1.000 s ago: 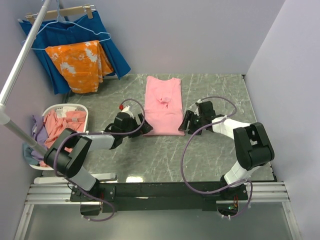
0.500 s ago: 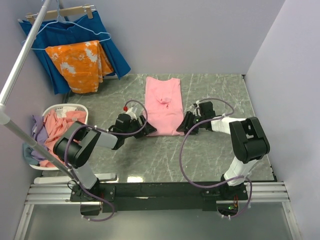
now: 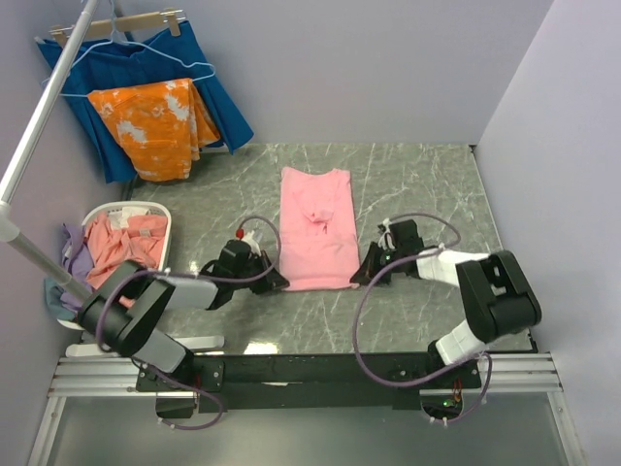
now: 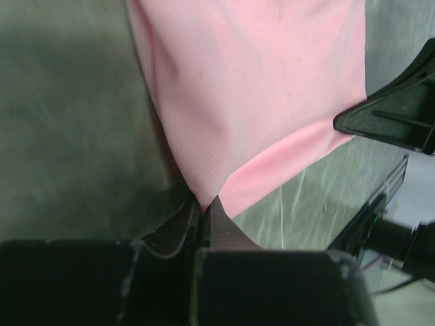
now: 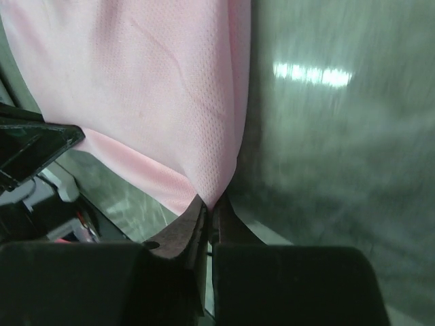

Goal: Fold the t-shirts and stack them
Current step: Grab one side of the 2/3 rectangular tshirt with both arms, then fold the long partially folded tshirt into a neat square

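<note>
- The near-left corner of the light pink t-shirt [image 3: 315, 228] is pinched in the left hand [image 3: 272, 282], which is clamped tight on the cloth low over the surface [image 3: 417, 175].
- The near-right corner is gripped the same way by the right hand [image 3: 361, 277]. The shirt is stretched flat between the two as a long folded strip, running away from the arms.
- In both wrist views the cloth is seen tented up into the closed fingers.
- A second ago both hands were spread wide just beside those corners. Now they are closed on them, and the whole shirt has been drawn nearer the arms.
- Counted: one basket [image 3: 126, 207] at far left, with salmon-pink t-shirts [image 3: 121, 243] and lilac cloth [image 3: 75, 243] heaped inside, their number not to be told. One t-shirt is on the surface, held by two hands.
</note>
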`<state>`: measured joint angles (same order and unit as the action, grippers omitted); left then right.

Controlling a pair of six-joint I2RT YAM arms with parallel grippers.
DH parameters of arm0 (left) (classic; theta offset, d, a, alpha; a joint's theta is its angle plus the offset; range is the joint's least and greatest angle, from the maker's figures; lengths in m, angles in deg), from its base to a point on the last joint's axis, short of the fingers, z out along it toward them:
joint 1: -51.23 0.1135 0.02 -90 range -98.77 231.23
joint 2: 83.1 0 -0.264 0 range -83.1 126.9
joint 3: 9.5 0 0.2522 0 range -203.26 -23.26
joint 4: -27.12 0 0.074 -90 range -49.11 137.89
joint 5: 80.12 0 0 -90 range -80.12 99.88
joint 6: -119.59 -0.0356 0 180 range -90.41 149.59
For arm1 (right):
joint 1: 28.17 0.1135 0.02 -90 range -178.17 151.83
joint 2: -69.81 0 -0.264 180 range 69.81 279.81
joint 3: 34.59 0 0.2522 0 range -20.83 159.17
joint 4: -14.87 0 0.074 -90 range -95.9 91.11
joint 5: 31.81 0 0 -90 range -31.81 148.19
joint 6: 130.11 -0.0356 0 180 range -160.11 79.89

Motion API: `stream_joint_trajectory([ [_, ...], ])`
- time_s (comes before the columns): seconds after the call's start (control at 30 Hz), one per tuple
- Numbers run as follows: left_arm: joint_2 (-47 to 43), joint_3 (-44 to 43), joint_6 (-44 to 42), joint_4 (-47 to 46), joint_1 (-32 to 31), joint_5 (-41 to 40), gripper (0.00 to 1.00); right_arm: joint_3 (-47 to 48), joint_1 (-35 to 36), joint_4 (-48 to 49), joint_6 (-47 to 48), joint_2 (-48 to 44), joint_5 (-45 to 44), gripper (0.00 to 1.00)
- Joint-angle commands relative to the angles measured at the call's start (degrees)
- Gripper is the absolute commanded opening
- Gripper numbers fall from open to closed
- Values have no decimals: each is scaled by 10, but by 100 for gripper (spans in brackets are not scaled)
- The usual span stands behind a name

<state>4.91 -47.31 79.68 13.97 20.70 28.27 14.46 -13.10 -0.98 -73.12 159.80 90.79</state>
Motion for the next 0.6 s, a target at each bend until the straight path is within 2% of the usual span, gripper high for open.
stream_joint_trajectory([
  [0.0, -85, 38, -4, 110, -44, -55, 1, -60, 17, -56, 18, -89, -24, 0],
  [0.1, -143, 47, 32, 156, -126, -95, 1, -103, 40, -73, 2, -155, -25, 0],
  [0.3, -275, 63, 133, 248, -239, -175, 1, -152, 92, -137, -46, -323, -34, 1],
  [0.43, -370, 38, 157, 354, -263, -219, 2, -131, 101, -189, -52, -419, -52, 4],
  [0.57, -382, -31, 130, 414, -263, -267, 9, -62, 100, -220, -33, -418, -70, 6],
])
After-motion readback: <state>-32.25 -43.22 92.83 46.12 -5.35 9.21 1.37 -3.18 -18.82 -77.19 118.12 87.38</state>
